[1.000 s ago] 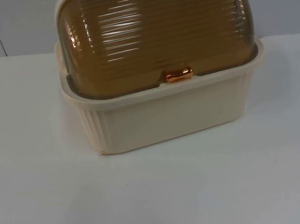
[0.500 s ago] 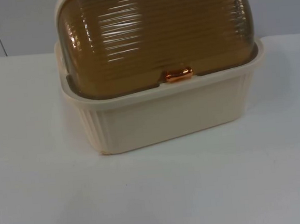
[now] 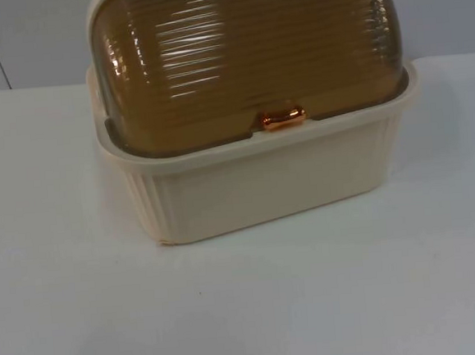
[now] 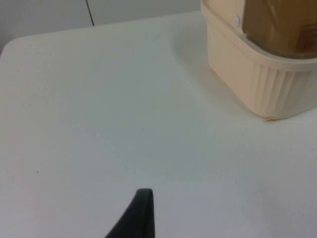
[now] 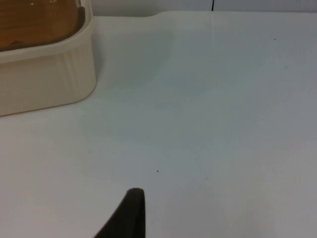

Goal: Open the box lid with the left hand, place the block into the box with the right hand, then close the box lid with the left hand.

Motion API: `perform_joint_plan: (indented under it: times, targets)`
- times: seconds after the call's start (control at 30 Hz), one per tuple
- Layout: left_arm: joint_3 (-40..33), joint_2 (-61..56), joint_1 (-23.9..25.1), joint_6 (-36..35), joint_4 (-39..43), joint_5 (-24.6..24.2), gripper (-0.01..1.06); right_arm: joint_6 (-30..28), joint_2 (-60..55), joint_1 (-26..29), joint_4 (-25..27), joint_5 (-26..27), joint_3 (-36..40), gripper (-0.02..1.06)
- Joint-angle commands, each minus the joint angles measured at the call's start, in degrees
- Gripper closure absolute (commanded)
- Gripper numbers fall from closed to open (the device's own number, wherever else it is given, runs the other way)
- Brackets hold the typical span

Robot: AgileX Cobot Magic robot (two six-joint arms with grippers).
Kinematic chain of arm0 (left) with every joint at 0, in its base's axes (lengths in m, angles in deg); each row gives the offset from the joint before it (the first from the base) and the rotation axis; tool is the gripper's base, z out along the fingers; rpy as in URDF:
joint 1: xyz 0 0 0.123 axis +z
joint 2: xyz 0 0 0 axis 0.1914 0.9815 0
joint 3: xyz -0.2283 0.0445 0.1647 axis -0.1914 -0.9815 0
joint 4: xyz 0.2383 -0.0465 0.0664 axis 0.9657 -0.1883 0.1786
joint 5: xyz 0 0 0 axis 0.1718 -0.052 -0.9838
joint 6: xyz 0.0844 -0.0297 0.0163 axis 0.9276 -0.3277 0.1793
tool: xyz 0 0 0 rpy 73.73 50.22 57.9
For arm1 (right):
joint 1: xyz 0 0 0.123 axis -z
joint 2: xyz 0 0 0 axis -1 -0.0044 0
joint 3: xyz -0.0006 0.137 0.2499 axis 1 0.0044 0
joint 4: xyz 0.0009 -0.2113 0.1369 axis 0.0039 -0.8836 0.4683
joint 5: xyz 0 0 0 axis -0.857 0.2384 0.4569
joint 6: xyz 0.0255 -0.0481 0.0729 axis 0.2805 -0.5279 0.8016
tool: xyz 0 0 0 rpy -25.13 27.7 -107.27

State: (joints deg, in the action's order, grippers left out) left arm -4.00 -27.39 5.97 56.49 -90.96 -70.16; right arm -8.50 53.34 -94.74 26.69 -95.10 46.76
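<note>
A cream ribbed box [image 3: 263,184] stands at the back middle of the white table. Its brown see-through domed lid [image 3: 244,53] is down on the rim, with a copper handle [image 3: 283,118] at its front edge. My left gripper [image 4: 142,215] hovers low over bare table, well off the box's [image 4: 262,84] left corner. My right gripper [image 5: 130,213] waits over bare table on the other side, a good way from the box's [image 5: 49,74] right end. Nothing is seen at either gripper. The lid [image 5: 34,20] hides what lies inside the box.
The white table top [image 3: 248,308] stretches open in front of the box and to both sides. A grey partition wall [image 3: 29,38] closes off the back. A rounded table corner [image 4: 10,44] lies far from the left gripper.
</note>
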Motion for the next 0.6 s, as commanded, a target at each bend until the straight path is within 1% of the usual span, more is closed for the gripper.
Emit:
perform_joint_plan:
  times: [0.0, 0.33, 0.57]
  targets:
    - [-0.3, -0.1, -0.4, 1.5, -1.0, 0.2, 0.01, 0.1, 0.1, -0.3, 0.0, 0.8, 0.2, 0.00]
    - [-0.3, -0.1, -0.4, 1.3, 0.1, 0.2, 0.01, 0.1, 0.1, -0.3, 0.0, 0.8, 0.2, 0.00]
    - [-0.3, -0.1, -0.4, 1.3, -1.5, 0.2, 0.01, 0.1, 0.1, -0.3, 0.3, 0.8, 0.2, 0.00]
